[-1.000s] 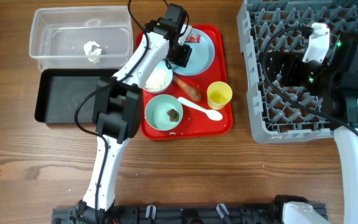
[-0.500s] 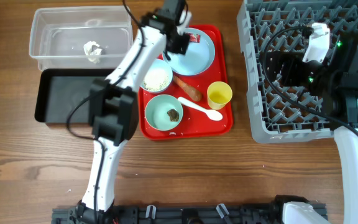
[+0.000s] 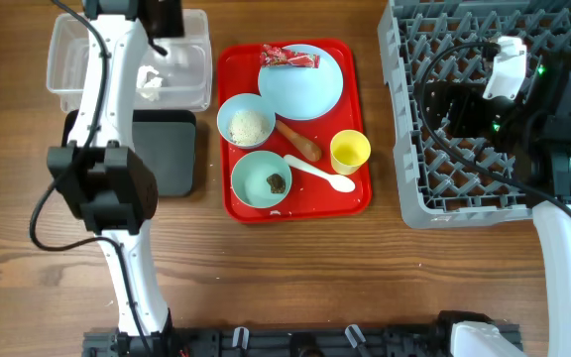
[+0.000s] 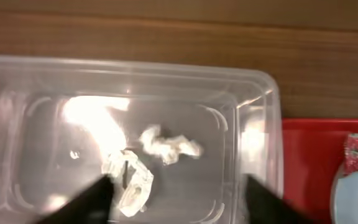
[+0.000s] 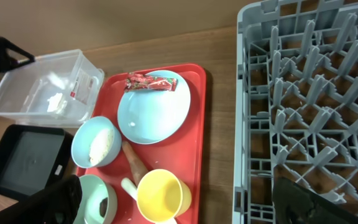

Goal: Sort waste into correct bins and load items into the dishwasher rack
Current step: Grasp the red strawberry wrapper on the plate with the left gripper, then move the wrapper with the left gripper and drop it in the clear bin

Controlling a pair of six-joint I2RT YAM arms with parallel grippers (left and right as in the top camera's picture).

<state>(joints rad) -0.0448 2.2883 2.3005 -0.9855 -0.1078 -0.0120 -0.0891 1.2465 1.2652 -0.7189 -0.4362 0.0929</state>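
Note:
My left gripper (image 3: 163,14) hangs open and empty over the clear tub (image 3: 72,61). Crumpled tissue (image 4: 169,145) lies in two clumps in the tub. The black tray (image 3: 162,149) sits in front of it. On the red tray, the red-and-white wrapper (image 3: 288,58) rests on the light blue plate (image 3: 303,87). The pale blue bowl (image 3: 231,111) holds rice (image 3: 249,124). The mint-green bowl (image 3: 251,171) holds a dark lump (image 3: 277,182). The sausage piece (image 3: 300,142), yellow cup (image 3: 350,152) and white spoon (image 3: 320,175) lie to the right of the bowls. My right gripper (image 5: 176,186) is open, above the grey rack (image 3: 464,149).
The flat red serving tray (image 3: 355,59) lies in the middle of the wooden table. My left arm's links reach across the black tray and the tub's middle in the overhead view. The rack fills the right side.
My left arm has swung left from the plate on the red tray to above the clear tub. The wrapper still lies on the plate. The right arm has not moved.

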